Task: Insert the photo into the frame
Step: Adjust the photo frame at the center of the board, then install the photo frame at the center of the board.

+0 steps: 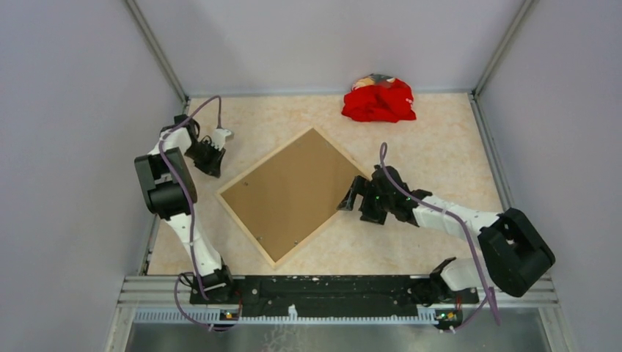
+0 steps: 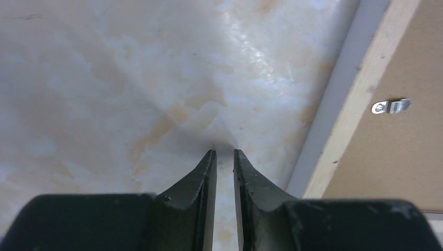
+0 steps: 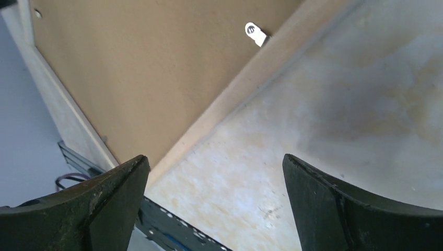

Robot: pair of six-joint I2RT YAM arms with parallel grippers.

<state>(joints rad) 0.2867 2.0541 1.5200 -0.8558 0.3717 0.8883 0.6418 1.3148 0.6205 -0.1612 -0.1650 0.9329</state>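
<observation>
Table comes first, since it is the biggest thing, and it lies bare right under both my pincers. The frame lies on it with its wood back up, between my two pincers. A brown board fills the frame. I cannot see the photo anywhere (maybe it is under the board, but I cannot tell).

My guess is that we are near the end, at the step that shuts the back. The next move may be to push a small metal tab over the board, and that takes a slow, careful poke.

My left pincer is almost pressed together, with only a thin slit and nothing in it. It points at bare table, and the frame's rail is just to its right. The side wall is close behind that arm, so the free room is toward the frame.

My right pincer is spread wide and holds nothing. The frame's edge is just ahead of it on its left, and another tab is farther ahead. There is open table to its right.

A red cloth lies well beyond both pincers.
</observation>
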